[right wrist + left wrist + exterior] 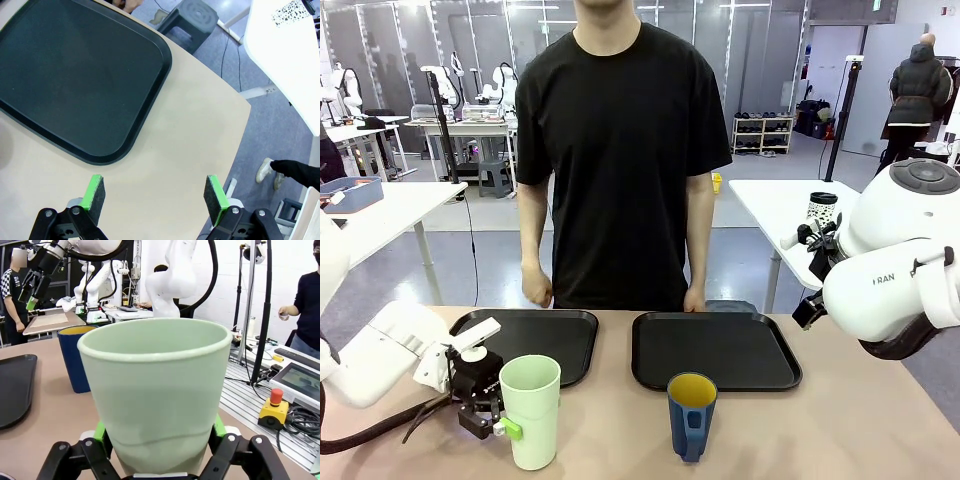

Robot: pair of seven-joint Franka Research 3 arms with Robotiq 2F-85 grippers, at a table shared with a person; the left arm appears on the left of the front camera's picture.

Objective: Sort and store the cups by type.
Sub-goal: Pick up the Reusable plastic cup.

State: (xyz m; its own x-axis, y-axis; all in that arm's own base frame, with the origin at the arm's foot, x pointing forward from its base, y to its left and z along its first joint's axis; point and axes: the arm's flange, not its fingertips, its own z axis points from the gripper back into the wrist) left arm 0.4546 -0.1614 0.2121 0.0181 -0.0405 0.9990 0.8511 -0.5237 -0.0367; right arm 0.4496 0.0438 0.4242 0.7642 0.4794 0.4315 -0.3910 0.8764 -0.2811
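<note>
Left gripper is clamping the pale green tumbler low on its wall, at the near left of the tabletop. In the left wrist view the same gripper is pressing its green pads against opposite sides of the tumbler. Right gripper is hanging open above bare tabletop, nothing between its pads, just off the corner of a black tray.

A person in a black T-shirt is standing at the far edge of the tabletop, with both hands hanging low by the edge.

Two black trays are lying flat side by side in front of the person, the left tray behind the tumbler and the right tray behind the mug.

The tumbler is standing upright on the tabletop, its long axis vertical and its wider open mouth facing up.

The dark blue mug is standing upright near the middle of the near edge, apart from the tumbler on its left. Its yellow inside is facing up and its handle is pointing toward the robot's side. From the left wrist it is showing just behind the tumbler.

A white speckled cup with a black lid is sitting on a separate white table far right.
</note>
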